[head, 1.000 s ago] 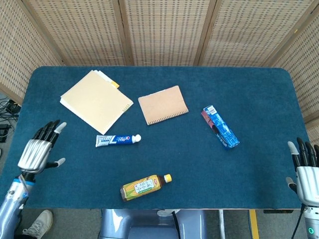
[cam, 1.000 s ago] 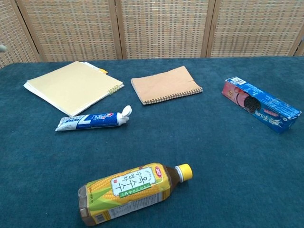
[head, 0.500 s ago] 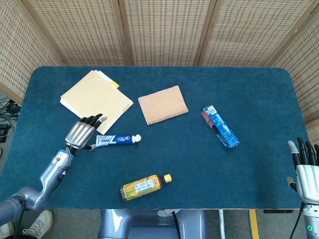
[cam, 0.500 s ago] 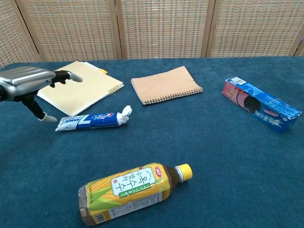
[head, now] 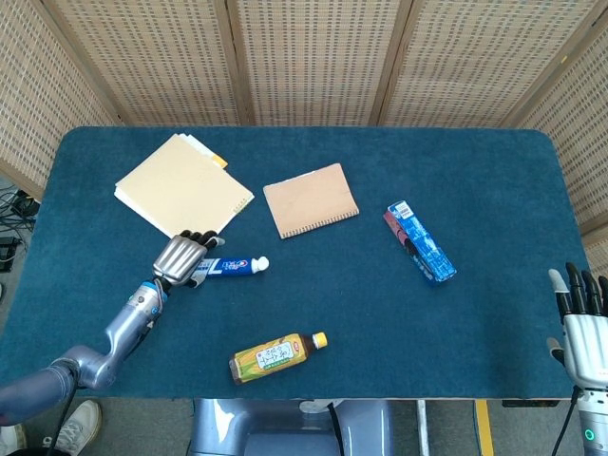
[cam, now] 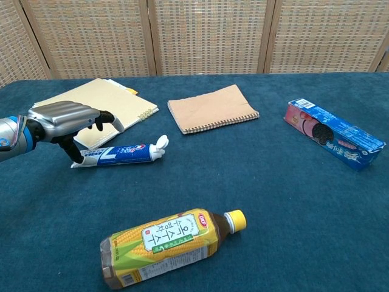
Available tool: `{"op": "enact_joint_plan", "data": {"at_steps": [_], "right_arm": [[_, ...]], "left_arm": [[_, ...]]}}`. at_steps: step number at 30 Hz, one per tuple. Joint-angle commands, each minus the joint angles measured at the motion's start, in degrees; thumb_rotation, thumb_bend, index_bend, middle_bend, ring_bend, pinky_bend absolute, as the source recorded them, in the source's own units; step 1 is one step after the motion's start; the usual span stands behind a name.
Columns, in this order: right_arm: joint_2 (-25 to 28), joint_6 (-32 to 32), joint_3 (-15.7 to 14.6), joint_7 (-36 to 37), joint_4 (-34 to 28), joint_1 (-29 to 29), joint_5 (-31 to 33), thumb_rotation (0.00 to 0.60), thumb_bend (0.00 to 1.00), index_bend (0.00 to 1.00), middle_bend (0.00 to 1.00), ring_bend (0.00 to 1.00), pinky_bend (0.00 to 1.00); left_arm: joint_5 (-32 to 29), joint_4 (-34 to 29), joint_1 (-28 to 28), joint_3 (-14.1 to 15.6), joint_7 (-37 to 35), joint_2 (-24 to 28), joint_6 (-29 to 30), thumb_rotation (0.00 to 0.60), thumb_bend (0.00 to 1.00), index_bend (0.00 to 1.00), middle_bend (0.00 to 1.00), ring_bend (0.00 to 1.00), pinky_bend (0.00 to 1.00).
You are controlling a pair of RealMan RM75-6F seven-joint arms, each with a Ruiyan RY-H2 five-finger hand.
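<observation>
The left robot hand (head: 180,258) sits at the lower left of the head view, palm down over the flat tail end of a blue and white toothpaste tube (head: 231,267). Its fingers are spread and arched over the tube; the chest view shows the thumb reaching down to the tube's tail (cam: 85,159), but no closed grip can be seen. The tube lies flat on the blue surface (head: 361,304), cap pointing toward frame right, just below a large beige folder (head: 180,193). Right of the folder, near frame centre, lies a tan spiral notebook (head: 310,199). A corn tea bottle (head: 275,356) lies on its side toward the bottom edge, well apart from the tube. A blue biscuit box (head: 420,242) lies at centre right. The right robot hand (head: 581,328) rests at the lower right corner, fingers apart, holding nothing. To take the tube well, the fingers should probably settle across its firmer middle and close evenly from both long sides, keeping clear of the folder's edge.
</observation>
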Motion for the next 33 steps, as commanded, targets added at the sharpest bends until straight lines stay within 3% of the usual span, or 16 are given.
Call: {"op": "enact_joint_plan", "data": {"at_steps": [1,19,28,33], "right_arm": [[0.02,-0.06,0.0,0.09,0.05,0.0,0.1,0.6,0.0,0.0,0.0,0.0,0.0],[0.45,0.05,-0.06,1.2,0.11,-0.14,0.17,0.6,0.0,0.0,0.0,0.0,0.0],[0.43,0.22,0.05,1.53,0.31,-0.15,0.24,0.6,0.0,0.0,0.0,0.0,0.0],[0.5,0.13,0.09,1.75,0.33,-0.15,0.43,0.6,0.0,0.0,0.0,0.0,0.0]], "left_arm": [[-0.38,-0.08,-0.33,0.17,0.41,-0.09,-0.3,0.6,0.28,0.23,0.2,0.28,0.31],[-4.31,-2.95,-2.39,0.69,2.77,0.01,-2.84,0.6,0.28,0.26,0.23,0.3,0.33],[-6.87,-1.88,-3.05,0.91,4.98,-1.18,-3.28,0.6,0.29,0.37,0.32,0.39,0.46],[-7.66,-1.51,-2.92,0.96,5.7,-1.73,-2.24,0.6,0.4,0.49,0.43,0.46,0.55]]}}
